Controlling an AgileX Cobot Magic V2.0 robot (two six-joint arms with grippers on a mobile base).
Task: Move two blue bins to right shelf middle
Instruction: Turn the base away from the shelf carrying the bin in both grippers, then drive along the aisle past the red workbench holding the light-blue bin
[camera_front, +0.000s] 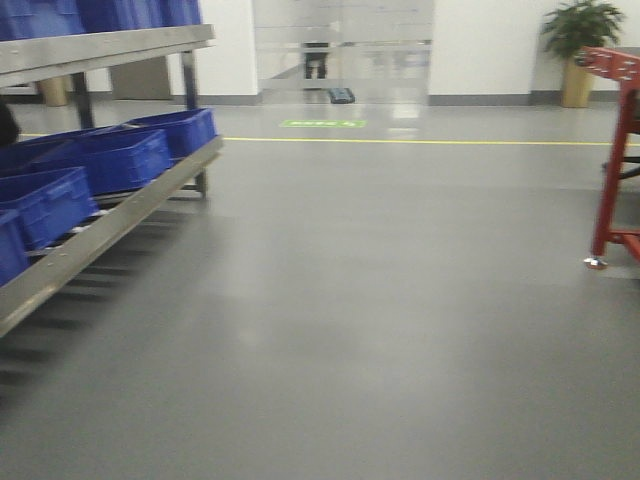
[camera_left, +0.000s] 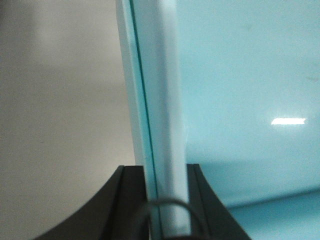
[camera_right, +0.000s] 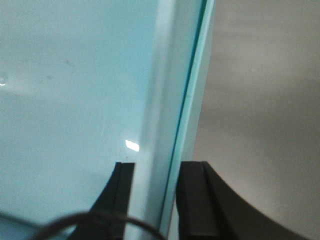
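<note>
Steel-railed shelf (camera_front: 110, 222): at the left edge of the front view; its tiers carry dark blue crates (camera_front: 120, 158) on roller tracks; by its place on the left it is judged not to be the target shelf, and no free middle slot shows from here.
Open floor (camera_front: 380, 300): grey and bare ahead; the picture is blurred, so the base is judged to be travelling or turning.
Red workbench (camera_front: 618, 150): at the right edge, well apart from the shelf; it is an obstacle to give room when swinging the load round.
Left gripper (camera_left: 165, 172): dark jaws stand one on each side of a pale cyan wall and pinch it; floor lies outside the wall, the bin's hollow inside.
Blue bins (camera_left: 250, 90): held between the two arms and out of the front view; a thin dark seam runs along the gripped wall, so two nested walls are judged to be clamped as one; the count cannot be confirmed.
Right gripper (camera_right: 156, 170): jaws pressed onto the opposite wall of the blue bins (camera_right: 75, 100) in mirror fashion; floor lies to its outer side.
Step in hand: carrying the load to the right shelf.
Method: hold both clamps firm and level; fix the spacing of the arms so neither wall is pulled or bowed; turn the base slowly; square up to the middle tier before reaching in.
Risk: the smooth walls may slip, or the nested bins part at the seam.
</note>
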